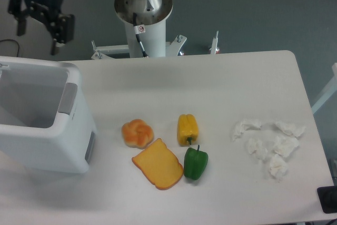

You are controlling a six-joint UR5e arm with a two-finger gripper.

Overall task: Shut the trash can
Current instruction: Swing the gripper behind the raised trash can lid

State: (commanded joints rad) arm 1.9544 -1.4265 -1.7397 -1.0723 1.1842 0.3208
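The trash can [79, 130] is a large white boxy bin at the left of the table. Its top is open and I see into its hollow inside. A grey latch tab [67, 98] sits on its right rim. The lid does not lie over the opening; only a thin white edge [4, 67] shows at the far left corner, cut off by the frame. My gripper [38, 34] hangs at the top left, above and behind the bin's far rim, apart from it. Its black fingers [21, 22] are spread, with nothing between them.
On the table to the right of the bin lie a bread roll [137, 133], a slice of toast [157, 164], a yellow pepper [187, 129] and a green pepper [195, 163]. Several crumpled white tissues [268, 143] lie at the right. The arm's base [143, 22] stands behind the table.
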